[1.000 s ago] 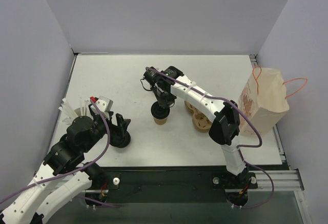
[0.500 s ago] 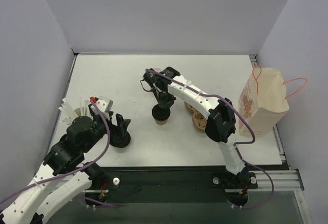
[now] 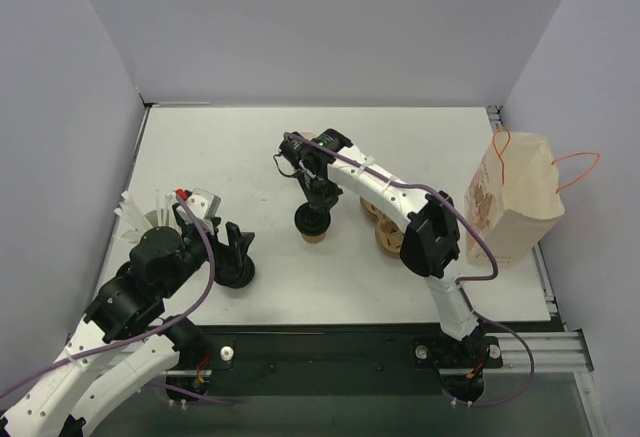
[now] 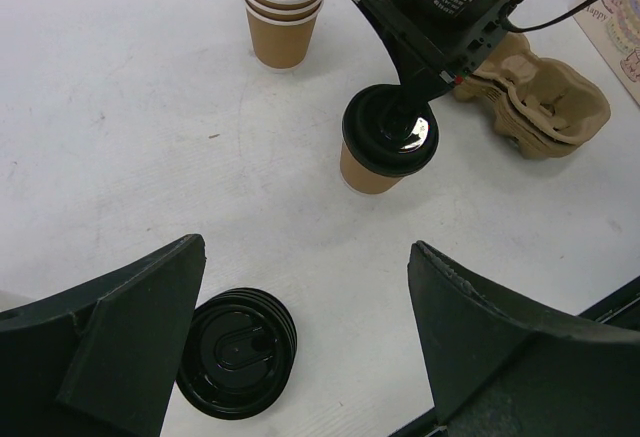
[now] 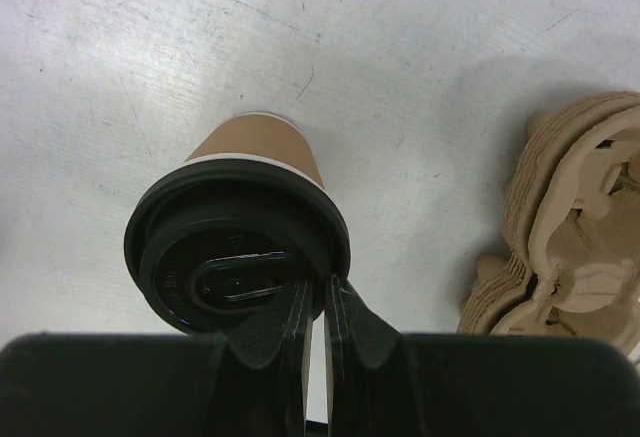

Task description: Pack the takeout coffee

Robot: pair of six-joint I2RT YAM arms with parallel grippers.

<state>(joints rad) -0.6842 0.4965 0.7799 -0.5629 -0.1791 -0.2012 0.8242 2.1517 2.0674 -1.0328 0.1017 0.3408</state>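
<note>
The takeout coffee is a tan paper cup (image 3: 314, 233) with a black lid (image 5: 235, 257) on it, standing mid-table; it also shows in the left wrist view (image 4: 370, 170). My right gripper (image 5: 325, 282) points down over the cup, its jaws closed to a thin slit. Its tips rest on the lid's near rim; it also shows in the top view (image 3: 318, 205). My left gripper (image 4: 305, 247) is open and empty, hovering well above a stack of black lids (image 4: 236, 352) at the front left.
A stack of nested tan cups (image 4: 284, 7) stands behind the coffee. Brown pulp cup carriers (image 3: 390, 232) lie right of it. A paper bag with orange handles (image 3: 515, 197) stands at the right edge. White items (image 3: 140, 212) lie at the left edge.
</note>
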